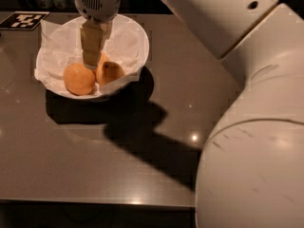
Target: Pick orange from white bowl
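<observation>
The white bowl (137, 39), lined with crumpled white paper, stands at the table's far left. Two oranges show in its front part: a plain one (79, 79) on the left and one (110, 72) on the right with a darker patch on its top. A sliver of a third orange (102, 57) peeks out behind the gripper. My gripper (90, 61) hangs straight down into the bowl, its tip between the two front oranges and close against the right one. It holds nothing that I can see.
The dark glossy table (142, 141) runs from the bowl to the front edge. A black-and-white marker tag (23, 20) lies at the far left corner. My large white arm (256, 127) fills the right side and casts a broad shadow across the table's middle.
</observation>
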Tool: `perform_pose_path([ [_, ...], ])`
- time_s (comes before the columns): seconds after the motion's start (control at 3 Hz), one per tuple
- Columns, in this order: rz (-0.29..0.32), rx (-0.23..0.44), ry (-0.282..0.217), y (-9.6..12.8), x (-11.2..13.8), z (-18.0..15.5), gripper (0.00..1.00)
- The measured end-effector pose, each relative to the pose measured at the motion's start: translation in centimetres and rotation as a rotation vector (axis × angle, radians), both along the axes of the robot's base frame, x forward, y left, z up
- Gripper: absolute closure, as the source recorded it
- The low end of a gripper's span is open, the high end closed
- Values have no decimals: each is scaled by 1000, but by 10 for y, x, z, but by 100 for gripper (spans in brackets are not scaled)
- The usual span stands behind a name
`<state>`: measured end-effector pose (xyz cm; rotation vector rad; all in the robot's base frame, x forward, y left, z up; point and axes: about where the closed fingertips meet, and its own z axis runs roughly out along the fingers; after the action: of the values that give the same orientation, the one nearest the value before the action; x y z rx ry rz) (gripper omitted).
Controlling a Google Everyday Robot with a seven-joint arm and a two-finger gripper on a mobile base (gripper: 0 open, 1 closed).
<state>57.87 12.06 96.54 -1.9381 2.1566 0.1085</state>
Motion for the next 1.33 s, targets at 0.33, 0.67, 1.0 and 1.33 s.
perform_pose_path([
  [0.33,-42,-3,52,1,10,-20,29],
  [0.67,-63,-4,100,2,12,-36,30],
  [1.0,-84,-5,143,0,13,-49,29],
  [1.33,-100,-8,170,-1,17,-59,30],
])
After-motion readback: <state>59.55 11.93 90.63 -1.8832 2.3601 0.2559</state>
